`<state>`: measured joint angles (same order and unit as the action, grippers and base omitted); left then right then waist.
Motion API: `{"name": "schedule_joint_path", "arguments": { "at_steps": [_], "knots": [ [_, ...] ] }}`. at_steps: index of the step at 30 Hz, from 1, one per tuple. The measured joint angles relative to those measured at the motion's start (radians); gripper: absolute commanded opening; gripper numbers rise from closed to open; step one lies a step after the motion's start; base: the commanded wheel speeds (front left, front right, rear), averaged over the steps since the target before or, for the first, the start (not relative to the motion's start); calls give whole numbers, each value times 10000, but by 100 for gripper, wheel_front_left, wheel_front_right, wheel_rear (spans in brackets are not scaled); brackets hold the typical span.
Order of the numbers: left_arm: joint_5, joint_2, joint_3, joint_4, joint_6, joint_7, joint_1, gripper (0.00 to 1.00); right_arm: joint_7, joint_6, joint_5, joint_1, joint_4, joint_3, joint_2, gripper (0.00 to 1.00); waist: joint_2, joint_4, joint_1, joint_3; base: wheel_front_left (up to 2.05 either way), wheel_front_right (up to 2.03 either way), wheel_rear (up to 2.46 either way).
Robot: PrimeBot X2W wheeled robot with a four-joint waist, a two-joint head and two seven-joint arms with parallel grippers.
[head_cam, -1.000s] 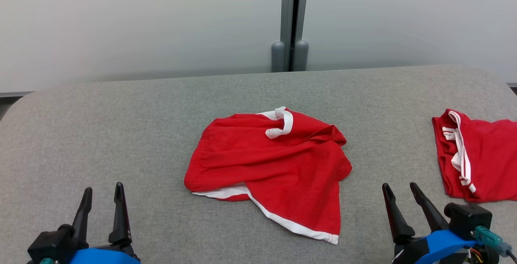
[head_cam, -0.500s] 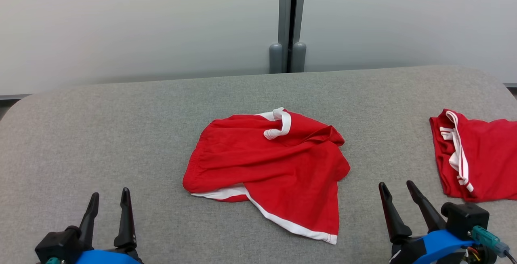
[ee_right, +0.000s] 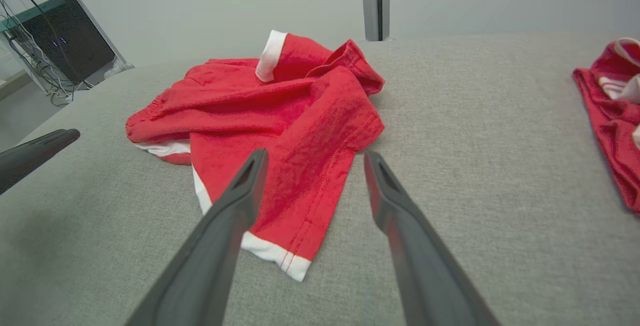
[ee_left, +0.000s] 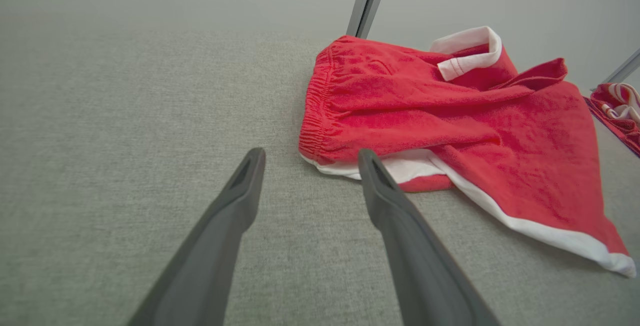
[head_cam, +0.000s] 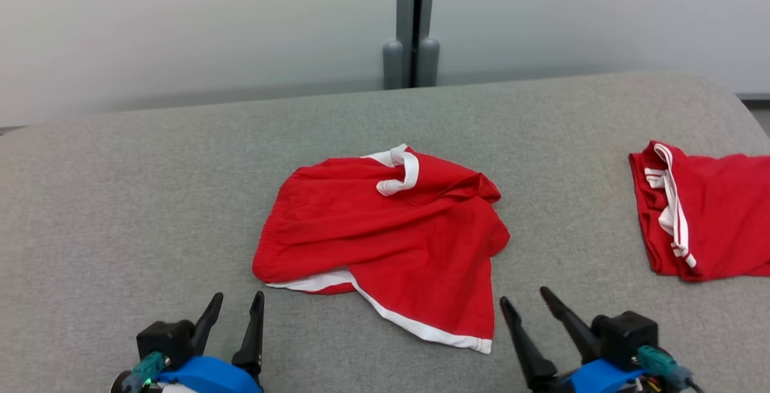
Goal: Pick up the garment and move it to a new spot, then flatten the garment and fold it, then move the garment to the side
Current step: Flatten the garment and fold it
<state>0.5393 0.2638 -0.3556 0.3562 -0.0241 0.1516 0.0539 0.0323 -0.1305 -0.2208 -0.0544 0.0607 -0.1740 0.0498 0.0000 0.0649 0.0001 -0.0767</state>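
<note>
At your near left, the left gripper [head_cam: 239,297] has its fingers spread and holds nothing, close to the waistband end of the garment [head_cam: 385,242]. These red shorts with white trim lie crumpled mid-worktop [head_cam: 120,188]. Your right gripper [head_cam: 524,296] is likewise spread and empty, just beside the white-trimmed hem. A second red garment [head_cam: 710,218] lies at the right edge, well apart.

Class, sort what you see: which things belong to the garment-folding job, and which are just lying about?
Job in hand:
central crumpled red garment
left end effector, right end effector, both open

Lying about:
second red garment, far right
grey post behind
</note>
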Motion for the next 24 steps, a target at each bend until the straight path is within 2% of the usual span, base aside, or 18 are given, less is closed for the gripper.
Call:
{"name": "schedule_joint_path", "arguments": {
  "at_steps": [4, 14, 15, 16, 17, 18, 24],
  "knots": [
    [40, -134, -151, 1028, -290, -6, 710, 100, 75, 0, -4, 125, 174, -631, -2, 100, 1, 272, 0, -399, 0, 0, 0],
    [33, -207, -199, 2869, -529, 186, 1959, 100, 48, 0, 8, 747, 997, -1578, -4, 100, 1, 749, 1, -1069, 0, 0, 0],
    [52, -203, -192, 2955, -558, 242, 2013, 95, 50, 0, -4, 790, 1112, -1636, -4, 100, 1, 771, 1, -1107, 0, 0, 0],
    [52, -209, -199, 3030, -575, 322, 2073, 56, 35, 0, -4, 844, 1231, -1684, -4, 100, 0, 790, 1, -1142, 0, 0, 0],
    [50, -213, -207, 3104, -614, 380, 2145, 4, 17, 0, -6, 920, 1333, -1732, -4, 100, 0, 795, 0, -1172, 0, 0, 0],
    [52, -224, -238, 3154, -654, 441, 2208, 0, 17, 0, -6, 991, 1471, -1737, -4, 100, 0, 790, 0, -1201, 0, 0, 0],
    [61, -430, -485, 3453, -813, 616, 2477, 0, 71, 0, 21, 1418, 2366, -1852, -4, 100, 1, 584, 0, -1324, 0, 0, 0]
  ]
}}
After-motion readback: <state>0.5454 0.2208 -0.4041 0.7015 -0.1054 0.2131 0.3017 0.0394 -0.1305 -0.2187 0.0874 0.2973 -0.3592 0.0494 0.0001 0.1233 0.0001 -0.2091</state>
